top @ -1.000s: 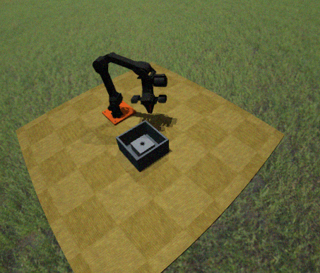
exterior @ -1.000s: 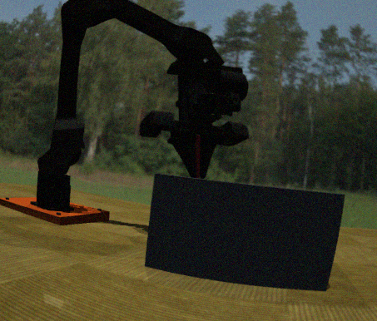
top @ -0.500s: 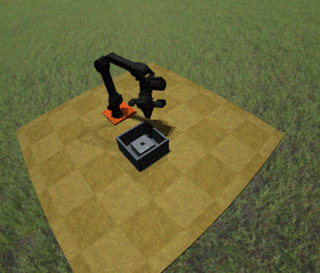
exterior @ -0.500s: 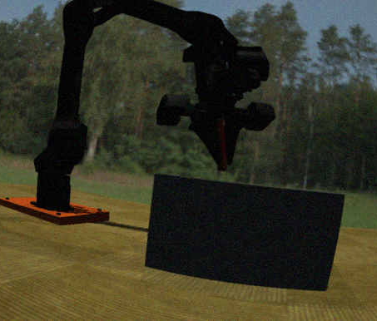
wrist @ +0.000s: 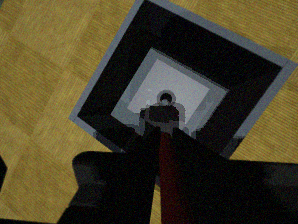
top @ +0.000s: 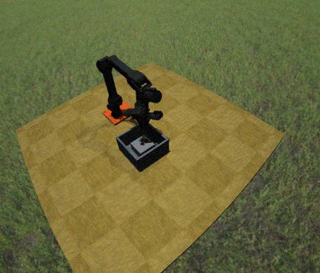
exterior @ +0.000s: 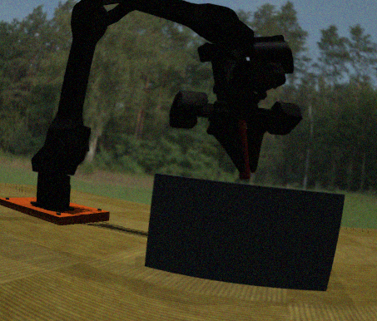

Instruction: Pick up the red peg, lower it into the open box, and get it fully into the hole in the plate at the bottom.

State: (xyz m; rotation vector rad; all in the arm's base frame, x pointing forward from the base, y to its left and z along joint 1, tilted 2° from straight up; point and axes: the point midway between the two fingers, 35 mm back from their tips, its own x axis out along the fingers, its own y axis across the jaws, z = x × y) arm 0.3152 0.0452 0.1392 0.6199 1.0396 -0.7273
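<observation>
The red peg (exterior: 245, 145) (wrist: 171, 185) stands roughly upright between the fingers of my gripper (exterior: 248, 170) (wrist: 166, 131), which is shut on it. In the exterior view the peg's lower end shows just above the near wall's top edge. The open dark box (top: 130, 153) (exterior: 245, 233) (wrist: 106, 60) has a grey rim. Inside at its bottom lies the light grey plate (top: 138, 146) (wrist: 187, 91). The plate's round dark hole (wrist: 165, 98) shows ahead of the fingertips in the wrist view. The gripper's shadow falls across the plate beside the hole. The near wall hides the plate in the exterior view.
The arm stands on an orange base plate (top: 114, 122) (exterior: 86, 217) behind the box. The box's four walls rise around the plate. The wooden table top (top: 186, 191) (exterior: 57, 266) lies around the box, with grass beyond its edges.
</observation>
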